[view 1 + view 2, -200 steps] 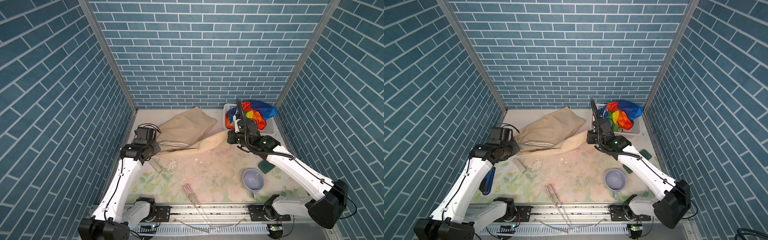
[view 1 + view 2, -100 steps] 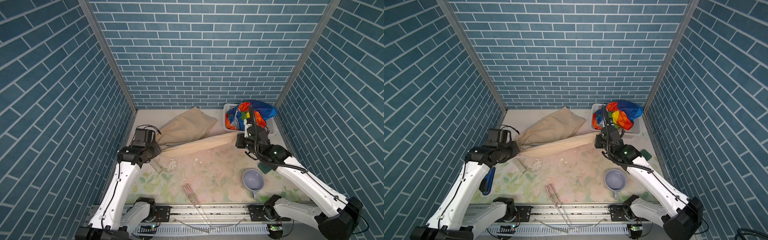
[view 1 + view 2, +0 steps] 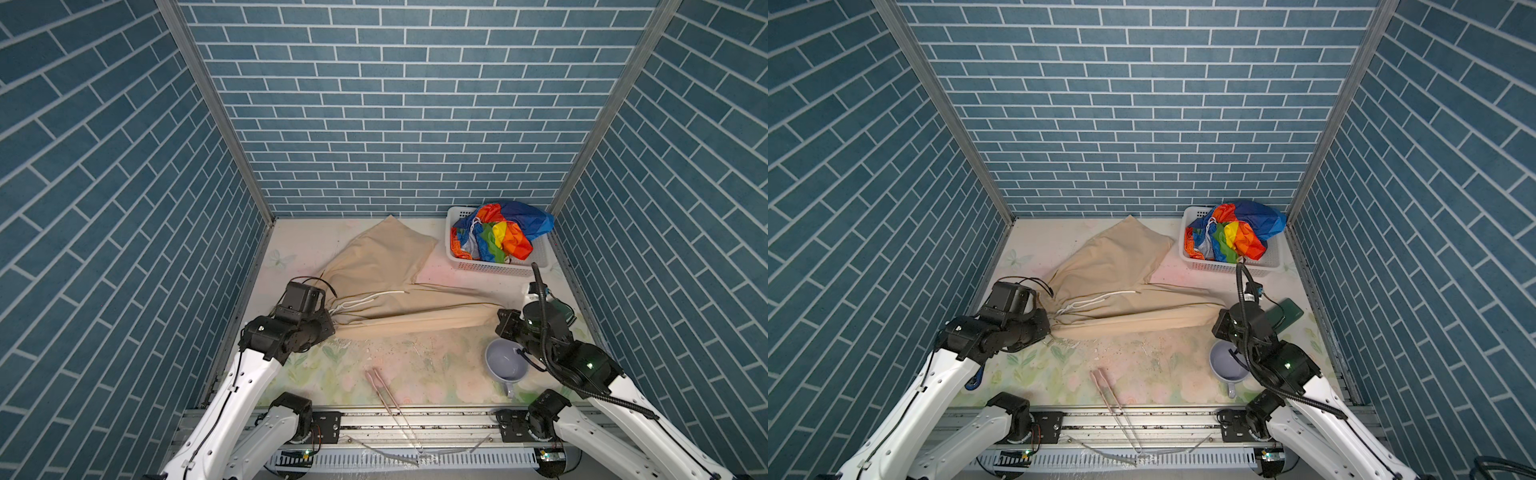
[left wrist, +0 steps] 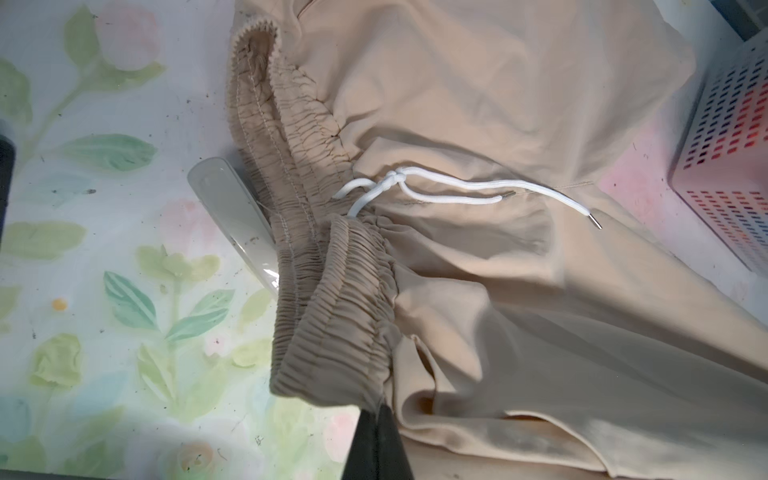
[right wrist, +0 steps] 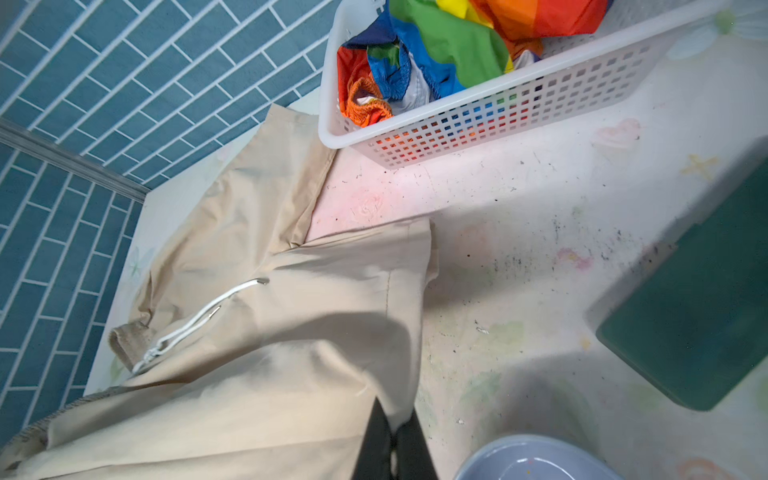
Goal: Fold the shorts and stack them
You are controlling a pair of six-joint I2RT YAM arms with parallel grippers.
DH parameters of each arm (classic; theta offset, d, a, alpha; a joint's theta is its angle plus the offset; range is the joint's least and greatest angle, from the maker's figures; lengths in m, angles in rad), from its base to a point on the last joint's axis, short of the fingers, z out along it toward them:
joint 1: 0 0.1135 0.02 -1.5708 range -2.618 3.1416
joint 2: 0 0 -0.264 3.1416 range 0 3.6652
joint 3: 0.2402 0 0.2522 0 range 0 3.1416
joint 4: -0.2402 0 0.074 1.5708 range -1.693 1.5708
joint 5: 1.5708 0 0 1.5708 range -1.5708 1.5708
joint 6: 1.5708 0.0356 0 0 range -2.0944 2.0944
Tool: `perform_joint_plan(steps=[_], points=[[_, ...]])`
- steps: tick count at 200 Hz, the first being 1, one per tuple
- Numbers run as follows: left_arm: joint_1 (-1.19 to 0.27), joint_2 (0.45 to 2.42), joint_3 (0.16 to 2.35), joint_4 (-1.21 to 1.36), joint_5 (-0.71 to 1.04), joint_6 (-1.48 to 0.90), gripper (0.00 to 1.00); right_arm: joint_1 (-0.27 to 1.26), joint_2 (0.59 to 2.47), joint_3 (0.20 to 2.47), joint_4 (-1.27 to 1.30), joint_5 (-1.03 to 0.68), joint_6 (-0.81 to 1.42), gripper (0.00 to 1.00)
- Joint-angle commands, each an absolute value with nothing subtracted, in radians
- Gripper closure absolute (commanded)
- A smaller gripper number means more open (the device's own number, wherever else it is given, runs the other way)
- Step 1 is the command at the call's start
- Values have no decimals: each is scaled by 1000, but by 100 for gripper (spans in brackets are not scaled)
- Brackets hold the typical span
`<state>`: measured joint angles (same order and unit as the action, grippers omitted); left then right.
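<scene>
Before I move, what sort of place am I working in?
Probably a staged robot test booth, not a home: blue brick-pattern panels on three sides, a floral table cover, a white basket of rainbow shorts.

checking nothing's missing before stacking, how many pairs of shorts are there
2. The plain beige cloth shorts lie spread on the table, left and centre. The shiny rainbow-striped shorts sit bunched in the white perforated plastic basket, back right. More may hide underneath.

Left claw (image 4: pixel 375 411) and right claw (image 5: pixel 392 419) sit low, well apart, each pinched closed.
</scene>
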<state>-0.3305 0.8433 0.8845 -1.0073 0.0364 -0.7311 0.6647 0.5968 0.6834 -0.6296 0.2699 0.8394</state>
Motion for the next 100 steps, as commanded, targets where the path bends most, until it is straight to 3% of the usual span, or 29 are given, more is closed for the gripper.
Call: perform_joint_plan(steps=[1, 51, 100], points=[[-357, 828, 888, -1086, -83, -765, 100, 665, 559, 666, -756, 391, 923, 100], [-366, 802, 865, -1122, -114, -777, 100, 669, 541, 706, -750, 469, 883, 100], [-362, 853, 954, -1134, -215, -732, 100, 667, 906, 964, -597, 444, 613, 100]])
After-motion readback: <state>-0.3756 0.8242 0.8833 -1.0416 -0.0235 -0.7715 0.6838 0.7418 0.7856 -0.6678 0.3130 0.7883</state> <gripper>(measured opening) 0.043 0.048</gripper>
